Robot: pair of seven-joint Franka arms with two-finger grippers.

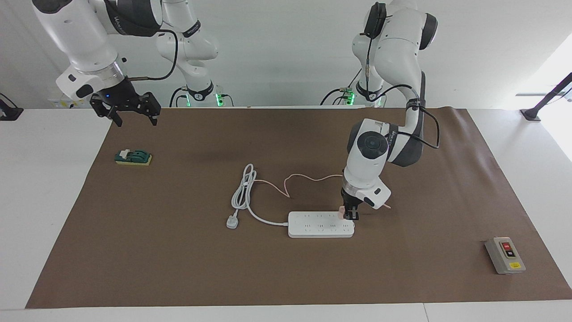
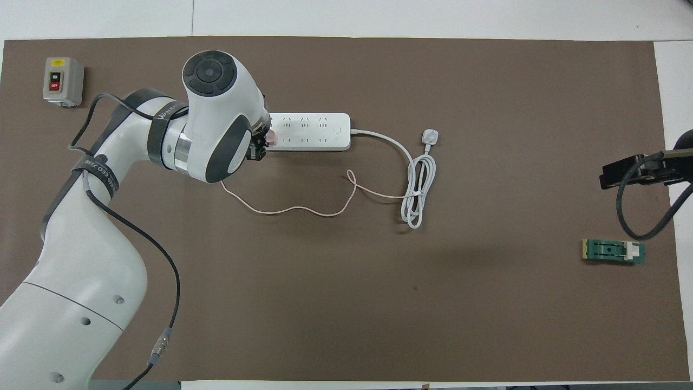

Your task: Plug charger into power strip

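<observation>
Left end effector (image 1: 350,213) stands low over the end of the power strip (image 1: 321,224) that is toward the left arm's end of the desk (image 1: 178,250), and its fingers are closed on the small pink charger (image 1: 342,213). The charger touches, or almost touches, the row of sockets nearer to the robots; whether the prongs are already inside I cannot tell. I think the step in hand is the insertion. To do it well, the charger should stay upright, with the prongs exactly over the slots, and the push should go straight down and gently, because the strip lies loose and may slide or tip. The thin pink cable (image 1: 308,179) lies slack and should not pull. Right end effector (image 1: 127,109) waits with open fingers above the desk edge, near a green block (image 1: 133,157).
</observation>
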